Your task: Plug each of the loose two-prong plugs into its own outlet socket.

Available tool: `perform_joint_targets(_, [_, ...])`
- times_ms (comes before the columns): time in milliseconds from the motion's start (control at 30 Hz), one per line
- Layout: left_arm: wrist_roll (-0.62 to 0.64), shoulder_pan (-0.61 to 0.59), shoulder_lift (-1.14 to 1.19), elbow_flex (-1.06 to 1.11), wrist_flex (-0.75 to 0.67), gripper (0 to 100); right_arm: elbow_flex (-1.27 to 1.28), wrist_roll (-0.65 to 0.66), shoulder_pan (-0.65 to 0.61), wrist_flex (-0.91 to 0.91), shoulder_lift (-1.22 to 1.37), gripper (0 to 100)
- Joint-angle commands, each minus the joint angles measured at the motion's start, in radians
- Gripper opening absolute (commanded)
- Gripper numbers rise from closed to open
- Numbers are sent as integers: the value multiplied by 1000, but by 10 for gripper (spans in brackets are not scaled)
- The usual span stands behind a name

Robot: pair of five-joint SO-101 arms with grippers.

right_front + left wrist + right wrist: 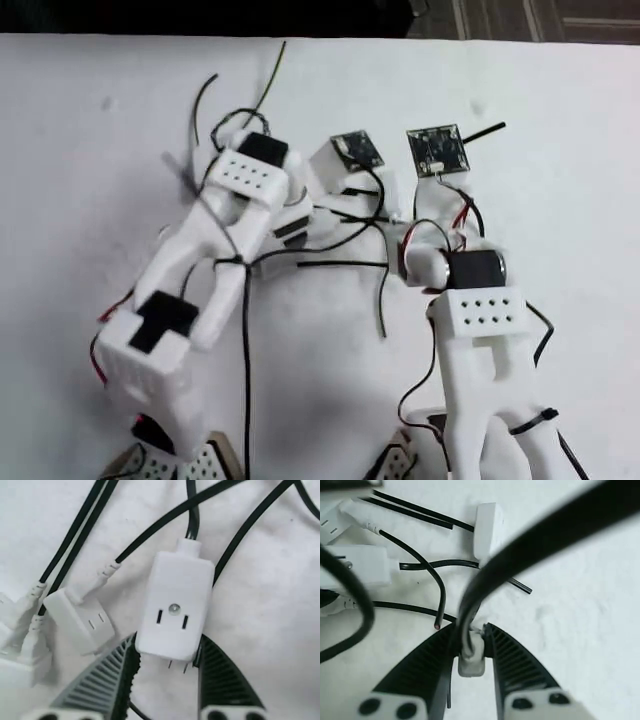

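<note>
1. Plug (470, 665), a small white body on a black cord (545, 540), sits between the ribbed jaws of the right gripper (471, 630). The jaws are clamped tight on it, and its prongs are hidden.
2. The outlet block (175, 590) lies face-up on the white table (560, 100), showing two slots and a round screw head. Two short prongs of a plug beneath it show past its near end. The left gripper (167, 645) straddles that end, and its jaws appear pressed against both sides.
3. Just beside the block lies a second socket end (80, 617) with two slots. Another white plug (487, 530) rests on the table among the cords.
4. Judging by this, the step in hand is a later mating. One arm carries a plug and the other steadies a socket, and other plugs are already plugged in.
5. The next move calls for turning the held plug so its prongs face the slots and lining up both blades. It then needs a straight push in while the left jaws brace the block. The cord looping close to the right wrist could drag the plug off line.
</note>
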Motion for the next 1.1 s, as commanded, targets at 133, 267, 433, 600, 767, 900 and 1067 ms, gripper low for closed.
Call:
perform_joint_targets(133, [-9,1,-137,-26,169,24,-43,3,10,-10,1,17])
perform_joint_targets(267, [-9,-30,-182,-26,275,24,-43,3,10,-10,1,17])
perform_joint_targets(433, [-11,-113,-303,-15,333,24,-43,3,10,-10,1,17])
perform_joint_targets(600, [-11,-160,-513,209,334,24,-41,3,10,-10,1,17])
perform_joint_targets(767, [-11,-165,-788,562,226,25,-41,3,10,-10,1,17])
perform_joint_targets(900, [-9,-165,-980,821,55,56,-41,3,10,-10,7,17])
perform_joint_targets(1067, [28,-182,-1144,990,0,280,-40,3,8,-10,10,17])
